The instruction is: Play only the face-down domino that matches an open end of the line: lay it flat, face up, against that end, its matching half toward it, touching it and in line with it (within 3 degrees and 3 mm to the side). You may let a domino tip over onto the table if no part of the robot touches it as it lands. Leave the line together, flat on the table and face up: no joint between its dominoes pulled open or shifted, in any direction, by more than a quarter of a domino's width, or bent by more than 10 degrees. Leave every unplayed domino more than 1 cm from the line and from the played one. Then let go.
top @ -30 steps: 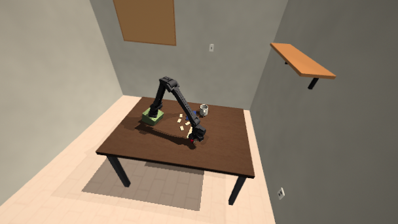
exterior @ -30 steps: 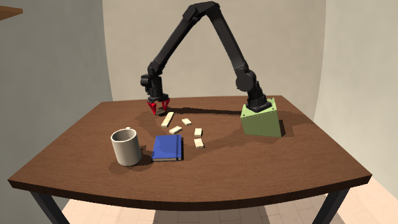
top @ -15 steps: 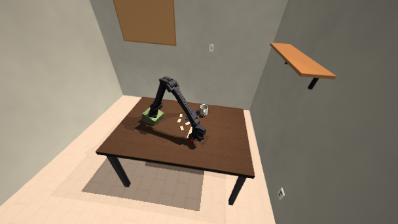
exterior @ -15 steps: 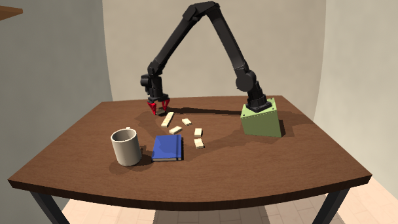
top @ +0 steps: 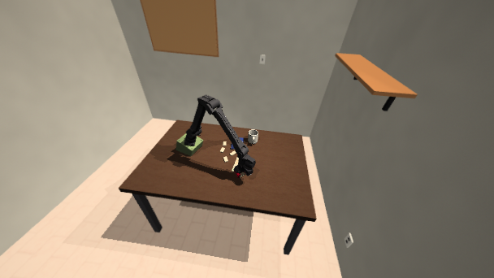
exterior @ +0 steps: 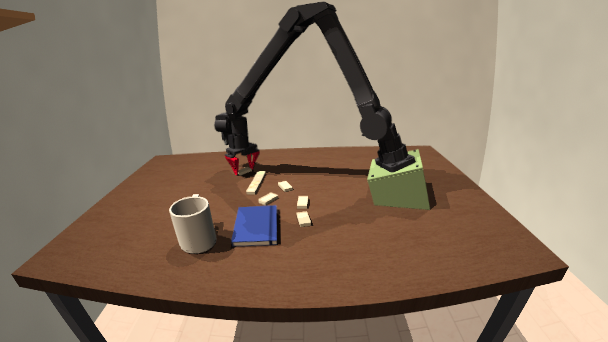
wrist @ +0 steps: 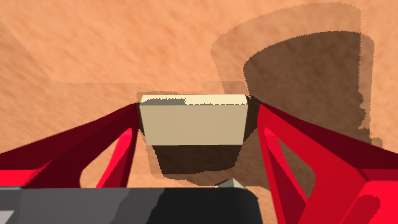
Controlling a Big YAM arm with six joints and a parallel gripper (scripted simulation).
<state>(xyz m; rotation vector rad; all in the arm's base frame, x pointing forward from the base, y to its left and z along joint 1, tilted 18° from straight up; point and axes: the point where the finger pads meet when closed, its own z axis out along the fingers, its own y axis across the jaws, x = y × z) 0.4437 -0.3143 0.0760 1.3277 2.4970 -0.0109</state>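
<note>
While grey walls (top: 284, 93) (exterior: 90, 90) flank the table (top: 280, 187) (exterior: 375, 270) (wrist: 100, 50), the end effector (top: 243, 175) (exterior: 244, 171) (wrist: 198, 113) stands closed, gripping a pale domino.

"What has shifted over the last second?"

"Nothing I can make out for certain, in either the top or the exterior view."

"Not even at the gripper (top: 240, 175) (exterior: 244, 167) (wrist: 198, 113)?"

"If it moved, the move is too small to tell. The same goes for how far its red fingers stand apart."

"And the pale domino (exterior: 245, 171) (wrist: 194, 124) between them?"

"It is tiny and partly hidden in the earlier exterior pictures, so I can't tell whether it tilted, slid or sank toward the desk (top: 280, 179) (exterior: 400, 265) (wrist: 75, 45)."
</note>
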